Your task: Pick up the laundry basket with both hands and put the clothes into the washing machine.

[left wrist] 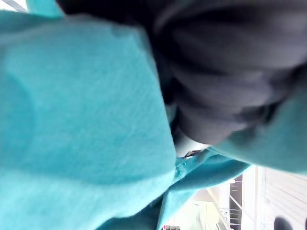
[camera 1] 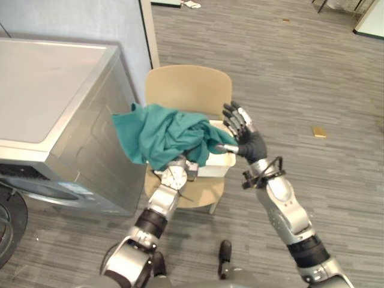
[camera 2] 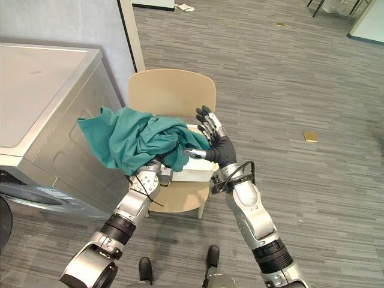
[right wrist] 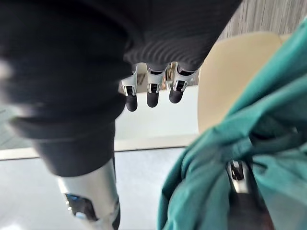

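A teal cloth [camera 1: 165,135] hangs bunched above a white laundry basket [camera 1: 221,165], which stands on a tan chair [camera 1: 189,87]. My left arm reaches up under the cloth, and my left hand [left wrist: 225,72] is buried in it, its fingers hidden. My right hand [camera 1: 243,135] is open beside the cloth's right edge, fingers straight and pointing up, thumb against the fabric. In the right wrist view, the straight fingers [right wrist: 152,93] show above the teal cloth [right wrist: 216,158]. The grey washing machine [camera 1: 48,102] stands just left of the chair.
A pale wall panel [camera 1: 90,24] rises behind the machine. A small tan object [camera 1: 319,132] lies on the grey floor to the right. Open floor spreads right of the chair and behind it.
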`<state>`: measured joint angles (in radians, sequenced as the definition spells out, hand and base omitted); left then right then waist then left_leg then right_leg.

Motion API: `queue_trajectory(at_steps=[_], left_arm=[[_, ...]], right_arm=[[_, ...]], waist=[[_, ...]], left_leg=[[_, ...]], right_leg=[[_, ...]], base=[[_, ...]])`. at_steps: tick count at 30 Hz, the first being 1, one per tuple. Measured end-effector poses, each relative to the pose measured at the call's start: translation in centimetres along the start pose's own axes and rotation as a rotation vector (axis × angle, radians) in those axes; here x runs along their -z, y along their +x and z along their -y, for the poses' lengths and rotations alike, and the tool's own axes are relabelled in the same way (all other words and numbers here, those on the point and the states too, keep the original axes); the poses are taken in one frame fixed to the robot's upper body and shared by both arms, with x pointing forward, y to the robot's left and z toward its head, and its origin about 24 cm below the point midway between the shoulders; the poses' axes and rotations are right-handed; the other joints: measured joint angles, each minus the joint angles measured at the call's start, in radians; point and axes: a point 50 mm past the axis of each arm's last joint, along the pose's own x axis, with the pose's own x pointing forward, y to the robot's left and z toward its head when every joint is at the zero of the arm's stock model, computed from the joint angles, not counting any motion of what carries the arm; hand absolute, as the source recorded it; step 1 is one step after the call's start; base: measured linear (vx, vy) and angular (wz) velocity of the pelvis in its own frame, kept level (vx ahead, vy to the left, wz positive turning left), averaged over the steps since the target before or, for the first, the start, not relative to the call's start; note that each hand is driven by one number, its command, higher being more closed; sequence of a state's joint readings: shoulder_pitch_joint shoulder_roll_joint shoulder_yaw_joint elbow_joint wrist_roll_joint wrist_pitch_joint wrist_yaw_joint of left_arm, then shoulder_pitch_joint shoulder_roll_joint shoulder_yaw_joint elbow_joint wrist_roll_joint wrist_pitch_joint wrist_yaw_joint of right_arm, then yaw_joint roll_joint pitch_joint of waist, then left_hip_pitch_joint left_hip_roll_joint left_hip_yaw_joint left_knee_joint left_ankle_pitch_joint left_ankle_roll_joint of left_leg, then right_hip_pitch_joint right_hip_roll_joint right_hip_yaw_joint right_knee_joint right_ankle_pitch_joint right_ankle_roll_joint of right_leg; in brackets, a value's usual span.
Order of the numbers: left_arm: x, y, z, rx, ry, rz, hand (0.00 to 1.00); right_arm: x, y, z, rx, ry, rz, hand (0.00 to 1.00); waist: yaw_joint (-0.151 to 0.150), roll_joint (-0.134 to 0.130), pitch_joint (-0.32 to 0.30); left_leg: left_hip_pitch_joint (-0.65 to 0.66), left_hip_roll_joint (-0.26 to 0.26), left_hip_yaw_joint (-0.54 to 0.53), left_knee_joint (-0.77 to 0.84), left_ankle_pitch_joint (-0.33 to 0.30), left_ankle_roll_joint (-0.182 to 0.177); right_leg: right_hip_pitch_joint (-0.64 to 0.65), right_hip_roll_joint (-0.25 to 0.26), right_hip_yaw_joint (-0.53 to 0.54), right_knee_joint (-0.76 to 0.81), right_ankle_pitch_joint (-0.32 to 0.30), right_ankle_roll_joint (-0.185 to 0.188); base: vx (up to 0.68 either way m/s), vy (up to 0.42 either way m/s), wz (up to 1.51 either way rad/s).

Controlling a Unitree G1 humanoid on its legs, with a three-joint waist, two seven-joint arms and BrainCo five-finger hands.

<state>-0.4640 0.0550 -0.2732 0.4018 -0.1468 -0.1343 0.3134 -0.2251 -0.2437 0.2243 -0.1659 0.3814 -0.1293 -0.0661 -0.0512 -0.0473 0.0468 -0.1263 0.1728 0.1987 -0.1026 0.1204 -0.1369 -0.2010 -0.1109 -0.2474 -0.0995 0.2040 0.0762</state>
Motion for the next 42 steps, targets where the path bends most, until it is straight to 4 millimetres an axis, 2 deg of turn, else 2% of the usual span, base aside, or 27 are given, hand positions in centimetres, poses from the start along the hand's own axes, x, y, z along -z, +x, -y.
queue_trajectory(at_steps=[3, 5, 6, 11, 15, 17, 18, 19, 20, 21, 22, 23, 24, 25, 26, 27, 28, 29, 30, 31, 32, 33, 34, 36, 38, 41, 42], left_arm=[[-0.3, 0.2, -1.7, -0.085, -0.038, 0.007, 1.00], [-0.6, -0.1, -3.3, -0.157, -0.078, 0.025, 1.00], [-1.0, -0.8, -4.6, -0.210, -0.102, 0.051, 1.00], [-1.1, -3.4, -8.2, -0.352, -0.153, 0.088, 1.00], [-1.2, -5.6, -8.9, -0.399, -0.187, 0.120, 1.00], [-1.6, -6.7, -9.5, -0.425, -0.202, 0.154, 1.00], [-1.8, -7.0, -9.6, -0.434, -0.208, 0.163, 1.00], [-1.8, -7.6, -9.9, -0.442, -0.222, 0.178, 1.00], [-1.8, -8.1, -9.9, -0.443, -0.238, 0.182, 1.00], [-1.7, -8.3, -9.9, -0.442, -0.240, 0.182, 1.00], [-1.6, -8.5, -9.9, -0.437, -0.246, 0.178, 1.00], [-1.5, -8.6, -10.0, -0.437, -0.248, 0.174, 1.00], [-1.3, -8.7, -10.0, -0.434, -0.261, 0.169, 1.00], [-1.3, -8.8, -9.9, -0.431, -0.272, 0.168, 1.00], [-1.1, -9.0, -9.9, -0.427, -0.280, 0.158, 1.00], [-0.9, -9.2, -10.0, -0.433, -0.283, 0.150, 1.00], [-0.7, -9.4, -10.1, -0.437, -0.290, 0.140, 1.00], [-0.7, -9.4, -9.8, -0.436, -0.313, 0.141, 1.00], [-0.6, -9.6, -9.7, -0.434, -0.319, 0.139, 1.00], [-0.4, -9.9, -9.3, -0.415, -0.324, 0.126, 1.00], [-0.6, -10.3, -8.9, -0.396, -0.333, 0.132, 1.00], [-0.7, -10.5, -8.9, -0.394, -0.334, 0.139, 1.00], [-0.5, -10.5, -8.6, -0.389, -0.357, 0.132, 1.00], [-0.2, -10.6, -8.0, -0.356, -0.375, 0.113, 1.00], [0.5, -11.1, -7.7, -0.334, -0.380, 0.076, 1.00], [2.0, -12.2, -7.5, -0.335, -0.380, -0.009, 1.00], [2.3, -12.5, -7.3, -0.325, -0.385, -0.033, 1.00]], right_arm=[[-0.8, -0.6, 3.3, 0.207, -0.042, 0.042, 0.00], [-1.3, -1.7, 6.0, 0.356, -0.093, 0.051, 0.00], [-1.6, -3.1, 8.2, 0.479, -0.151, 0.048, 0.00], [-1.3, -7.3, 13.0, 0.808, -0.332, -0.047, 0.00], [1.5, -11.8, 15.3, 0.958, -0.520, -0.317, 0.00], [4.8, -15.0, 15.9, 1.001, -0.533, -0.535, 0.00], [5.9, -16.0, 15.9, 1.008, -0.524, -0.604, 0.00], [8.0, -18.1, 15.8, 1.016, -0.504, -0.742, 0.00], [10.1, -20.4, 15.4, 1.006, -0.483, -0.897, 0.00], [11.0, -21.5, 15.1, 0.996, -0.470, -0.968, 0.00], [12.8, -23.7, 14.2, 0.966, -0.430, -1.105, 0.00], [13.6, -24.7, 13.6, 0.944, -0.410, -1.172, 0.00], [15.0, -26.5, 12.3, 0.889, -0.375, -1.290, 0.00], [15.8, -27.3, 11.4, 0.839, -0.354, -1.355, 0.00], [16.7, -27.9, 10.2, 0.777, -0.321, -1.420, 0.00], [17.2, -28.1, 9.6, 0.748, -0.307, -1.447, 0.00], [17.6, -28.4, 9.0, 0.719, -0.289, -1.477, 0.00], [18.3, -28.5, 8.0, 0.658, -0.267, -1.530, 0.00], [18.4, -28.5, 8.0, 0.642, -0.272, -1.540, 0.00], [18.5, -28.0, 8.1, 0.609, -0.293, -1.538, 0.00], [19.0, -27.7, 7.0, 0.559, -0.284, -1.543, 0.00], [19.3, -27.2, 6.6, 0.531, -0.282, -1.536, 0.00], [19.5, -26.7, 6.3, 0.509, -0.278, -1.525, 0.00], [19.7, -26.1, 5.9, 0.481, -0.278, -1.509, 0.00], [20.1, -25.5, 4.9, 0.433, -0.271, -1.500, 0.00], [20.2, -25.8, 4.6, 0.415, -0.264, -1.515, 0.00], [20.1, -26.5, 4.6, 0.418, -0.261, -1.540, 0.00]], waist=[[0.001, -0.002, 0.000], [-0.002, -0.001, -0.001], [-0.005, 0.000, -0.001], [-0.018, 0.005, -0.004], [-0.017, 0.023, -0.021], [-0.013, 0.043, -0.030], [-0.012, 0.049, -0.033], [-0.004, 0.060, -0.038], [0.021, 0.069, -0.043], [0.030, 0.076, -0.047], [0.043, 0.086, -0.049], [0.048, 0.090, -0.048], [0.064, 0.096, -0.048], [0.074, 0.099, -0.048], [0.074, 0.098, -0.046], [0.070, 0.093, -0.045], [0.066, 0.087, -0.044], [0.077, 0.078, -0.026], [0.094, 0.096, -0.023], [0.097, 0.128, -0.024], [0.095, 0.110, -0.019], [0.098, 0.107, -0.017], [0.101, 0.109, -0.016], [0.107, 0.115, -0.014], [0.123, 0.093, -0.002], [0.120, 0.091, 0.006], [0.122, 0.093, 0.011]], left_leg=[[0.001, -0.001, 0.002, 0.000, 0.000, 0.001], [0.002, 0.000, 0.004, 0.000, -0.001, 0.001], [0.003, 0.000, 0.004, 0.000, -0.001, 0.000], [0.023, 0.000, 0.003, 0.000, -0.007, -0.002], [0.032, 0.001, -0.014, 0.000, -0.015, -0.004], [0.032, 0.002, -0.039, 0.000, -0.016, -0.005], [0.031, 0.003, -0.049, 0.000, -0.016, -0.005], [0.025, 0.004, -0.064, 0.000, -0.016, -0.005], [0.019, 0.005, -0.075, 0.001, -0.020, -0.002], [0.012, 0.004, -0.088, 0.001, -0.019, -0.001], [-0.003, 0.003, -0.122, 0.006, -0.015, 0.004], [-0.010, 0.002, -0.142, 0.007, -0.010, 0.009], [-0.026, -0.001, -0.178, 0.008, 0.002, 0.025], [-0.045, -0.002, -0.185, 0.018, 0.006, 0.048], [-0.076, -0.006, -0.135, 0.041, -0.026, 0.198], [-0.077, -0.012, -0.086, 0.043, -0.054, 0.300], [-0.067, -0.015, -0.026, 0.038, -0.102, 0.375], [-0.096, 0.008, 0.118, 0.133, -0.100, 0.348], [-0.102, 0.021, 0.156, 0.205, -0.060, 0.318], [-0.112, 0.027, 0.187, 0.250, 0.002, 0.272], [-0.102, -0.004, 0.161, 0.189, 0.049, 0.233], [-0.103, -0.005, 0.167, 0.192, 0.027, 0.231], [-0.122, 0.002, 0.204, 0.272, -0.047, 0.221], [-0.110, -0.008, 0.228, 0.279, -0.079, 0.176], [-0.097, -0.056, 0.197, 0.242, -0.070, 0.166], [-0.107, -0.110, 0.161, 0.240, -0.077, 0.175], [-0.104, -0.140, 0.152, 0.240, -0.093, 0.189]], right_leg=[[0.000, 0.001, 0.000, 0.000, -0.004, 0.004], [0.000, 0.001, 0.001, 0.000, -0.005, 0.003], [0.000, 0.002, 0.001, 0.000, -0.006, 0.002], [0.018, 0.003, 0.000, 0.000, -0.008, 0.000], [0.041, 0.002, -0.019, 0.000, -0.026, 0.003], [0.056, 0.003, -0.039, 0.000, -0.033, 0.002], [0.061, 0.003, -0.047, 0.000, -0.035, 0.001], [0.071, 0.004, -0.061, 0.001, -0.039, 0.001], [0.076, 0.004, -0.074, 0.001, -0.041, 0.000], [0.078, 0.004, -0.086, 0.001, -0.042, 0.001], [0.088, 0.002, -0.123, 0.001, -0.048, 0.001], [0.097, 0.001, -0.147, 0.001, -0.052, 0.004], [0.113, 0.000, -0.199, 0.004, -0.064, 0.003], [0.114, -0.006, -0.234, 0.024, -0.082, 0.006], [0.114, -0.032, -0.295, 0.072, -0.117, 0.009], [0.116, -0.047, -0.308, 0.095, -0.139, 0.009], [0.124, -0.058, -0.304, 0.107, -0.158, -0.001], [0.157, -0.087, -0.363, 0.127, -0.161, 0.000], [0.167, -0.092, -0.387, 0.152, -0.176, 0.004], [0.198, -0.102, -0.444, 0.201, -0.220, 0.014], [0.225, -0.128, -0.524, 0.209, -0.245, 0.000], [0.239, -0.132, -0.563, 0.207, -0.246, 0.018], [0.253, -0.135, -0.611, 0.217, -0.243, 0.029], [0.291, -0.137, -0.665, 0.231, -0.244, 0.031], [0.309, -0.167, -0.711, 0.236, -0.235, 0.040], [0.321, -0.217, -0.739, 0.287, -0.236, 0.039], [0.324, -0.255, -0.740, 0.330, -0.242, 0.029]], base=[[0.00, 0.000, 0.00], [0.02, 0.021, -0.03], [0.00, 0.000, 0.00], [0.01, 0.009, -0.01], [0.01, 0.020, 0.14], [0.03, 0.016, 0.27], [0.02, 0.010, 0.34], [0.00, 0.008, 0.33], [0.00, 0.008, 0.38], [0.01, 0.007, 0.56], [0.03, 0.005, 0.68], [0.03, 0.003, 1.07], [0.02, 0.002, 1.08], [0.01, 0.011, 1.48], [0.00, 0.022, 1.35], [0.06, 0.050, 1.51], [0.08, 0.088, 1.88], [0.09, 0.094, 1.69], [0.09, 0.126, 1.86], [0.06, 0.115, 1.71], [0.05, 0.122, 1.80], [0.04, 0.094, 1.56], [0.11, 0.114, 1.20], [0.08, 0.126, 1.06], [-0.03, 0.113, 0.61], [0.00, 0.147, 0.53], [0.01, 0.260, 0.60]])
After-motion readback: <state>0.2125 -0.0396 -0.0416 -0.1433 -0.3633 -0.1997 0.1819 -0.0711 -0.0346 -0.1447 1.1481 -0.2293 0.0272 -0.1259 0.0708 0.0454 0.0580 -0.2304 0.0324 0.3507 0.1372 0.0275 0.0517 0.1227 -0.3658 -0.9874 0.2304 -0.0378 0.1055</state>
